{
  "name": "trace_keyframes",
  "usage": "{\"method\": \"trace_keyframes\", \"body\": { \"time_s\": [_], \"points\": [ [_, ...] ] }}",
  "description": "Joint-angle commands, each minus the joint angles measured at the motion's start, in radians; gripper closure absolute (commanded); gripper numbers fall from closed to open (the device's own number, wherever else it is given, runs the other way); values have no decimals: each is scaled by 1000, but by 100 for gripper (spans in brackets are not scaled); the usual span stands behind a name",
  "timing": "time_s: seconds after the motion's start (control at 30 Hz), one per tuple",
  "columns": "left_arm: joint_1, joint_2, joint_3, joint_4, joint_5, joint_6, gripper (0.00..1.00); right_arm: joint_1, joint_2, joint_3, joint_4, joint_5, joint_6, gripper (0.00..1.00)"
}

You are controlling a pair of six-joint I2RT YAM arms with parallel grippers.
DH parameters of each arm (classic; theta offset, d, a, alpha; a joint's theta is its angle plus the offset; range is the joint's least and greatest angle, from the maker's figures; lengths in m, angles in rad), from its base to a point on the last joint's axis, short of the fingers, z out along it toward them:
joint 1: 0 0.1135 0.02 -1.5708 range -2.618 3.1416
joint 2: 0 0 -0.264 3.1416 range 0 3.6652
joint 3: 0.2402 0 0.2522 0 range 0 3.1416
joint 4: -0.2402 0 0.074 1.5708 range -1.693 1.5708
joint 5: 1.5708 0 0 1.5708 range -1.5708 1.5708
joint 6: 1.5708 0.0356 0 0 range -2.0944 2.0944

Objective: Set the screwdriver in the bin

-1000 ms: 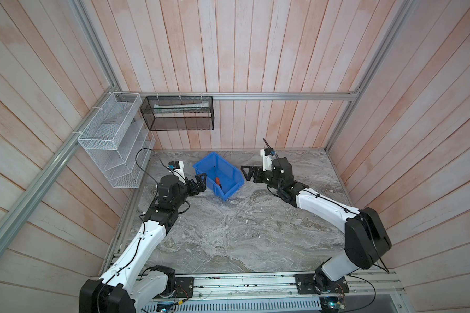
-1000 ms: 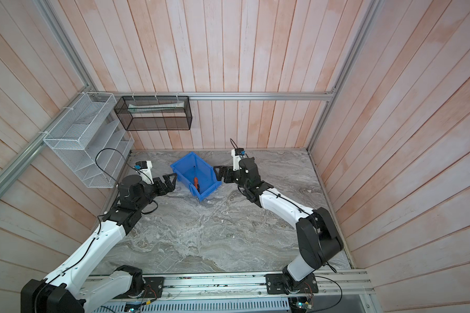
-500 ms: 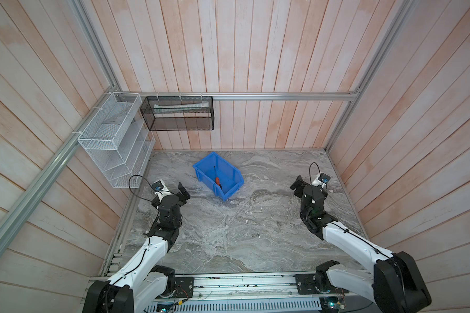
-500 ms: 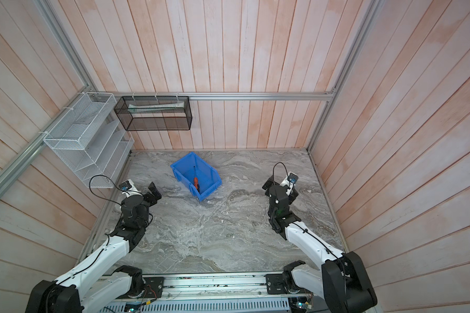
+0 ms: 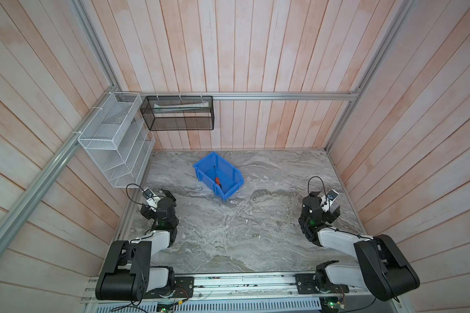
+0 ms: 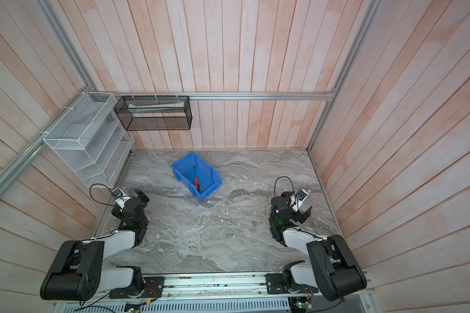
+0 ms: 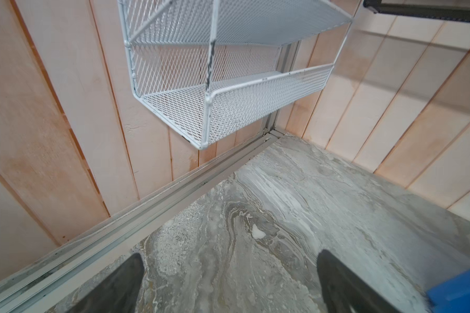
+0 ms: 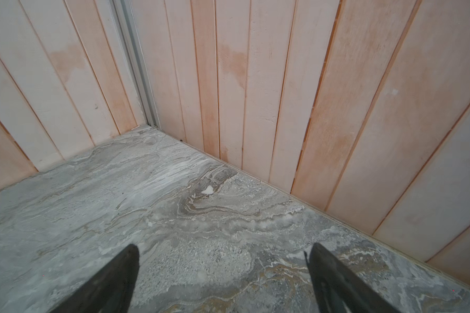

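Observation:
The blue bin (image 5: 235, 177) (image 6: 211, 177) stands on the marble table near the back, left of centre. The screwdriver (image 5: 217, 180) (image 6: 196, 182) lies inside it, orange-and-black handle toward the front, shaft pointing back. My left gripper (image 5: 157, 202) (image 6: 128, 203) (image 7: 229, 254) is open and holds nothing, low over the table near the left wall, well to the front-left of the bin. A corner of the bin (image 7: 459, 290) shows in the left wrist view. My right gripper (image 5: 325, 202) (image 6: 297, 202) (image 8: 224, 245) is open with nothing in it near the right wall, far from the bin.
A white wire rack (image 5: 114, 141) (image 7: 228, 94) hangs on the left wall above the left gripper. A black mesh basket (image 5: 178, 112) hangs on the back wall. Wooden walls close in three sides; a metal rail (image 5: 228, 281) runs along the front.
Both arms have pulled back from beside the bin to the front left and front right of the table. The screwdriver and the bin have not moved.

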Motion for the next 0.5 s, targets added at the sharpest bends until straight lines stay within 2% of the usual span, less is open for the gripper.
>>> {"method": "trace_keyframes", "body": {
  "time_s": [0.0, 0.13, 0.3, 0.4, 0.47],
  "points": [
    [4, 39, -15, 145, 49, 41, 0, -2, 52, 6, 77, 91, -7, 1],
    [5, 79, 28, 115, 69, 60, 0, 2, 62, -27, 199, 85, -74, 1],
    [-2, 111, 82, 60, 91, 87, 0, 1, 47, -54, 252, 72, -94, 0],
    [-13, 120, 74, 104, 165, 145, 0, 1, 50, -72, 315, 66, -133, 0],
    [-32, 133, 55, 170, 271, 216, 0, 2, 58, -81, 365, 65, -164, 1]
  ]
}}
